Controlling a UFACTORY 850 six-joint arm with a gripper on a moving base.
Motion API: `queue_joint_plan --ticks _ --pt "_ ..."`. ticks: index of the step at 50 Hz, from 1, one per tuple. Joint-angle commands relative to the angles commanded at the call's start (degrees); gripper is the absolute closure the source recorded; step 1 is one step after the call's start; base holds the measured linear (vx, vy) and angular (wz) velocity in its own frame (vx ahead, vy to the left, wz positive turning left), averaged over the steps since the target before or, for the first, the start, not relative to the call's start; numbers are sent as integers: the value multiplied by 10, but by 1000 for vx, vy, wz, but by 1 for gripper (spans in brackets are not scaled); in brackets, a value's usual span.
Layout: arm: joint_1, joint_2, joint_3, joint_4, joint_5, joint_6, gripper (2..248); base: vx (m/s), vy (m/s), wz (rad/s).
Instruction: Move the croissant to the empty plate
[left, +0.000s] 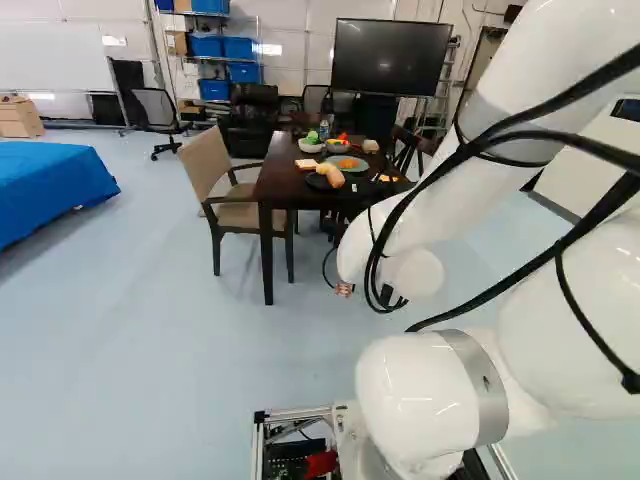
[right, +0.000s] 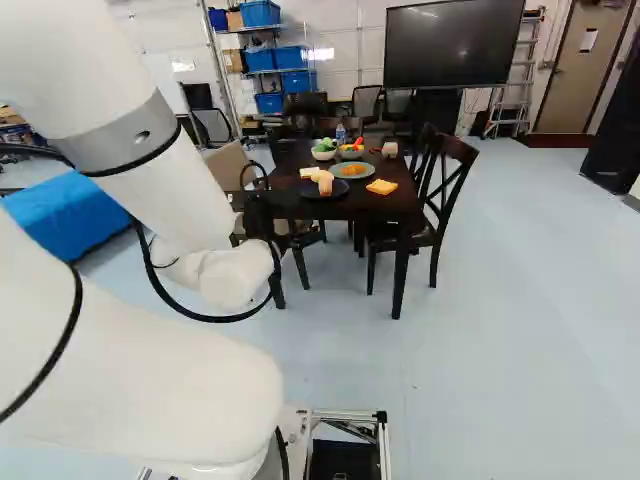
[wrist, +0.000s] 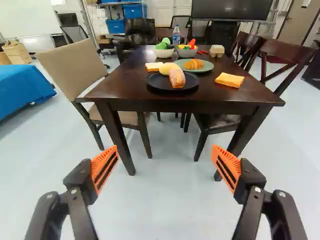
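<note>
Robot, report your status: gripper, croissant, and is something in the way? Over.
Gripper open, holding nothing, table ahead. Croissant on green plate. Black plate not empty: bread on it.

Dk wood table (wrist: 120, 84) flanked by chairs (wrist: 75, 65) on pale blue flr (wrist: 160, 210). Blue bins (right: 294, 57) shelved nr white back wall (right: 340, 35), blk TV (right: 452, 45) set up nearby.

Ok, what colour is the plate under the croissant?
The plate is a muted green, clearest in the wrist view.

No readable text; sheet (right: 589, 41) on door (right: 572, 88), label (wrist: 176, 38) on bottle (wrist: 176, 31) too small to read
</note>
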Motion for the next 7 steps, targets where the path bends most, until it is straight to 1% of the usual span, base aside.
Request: queue_joint_plan --ticks 7 --pt "0 0 0 0 0 0 3 0 0 0"
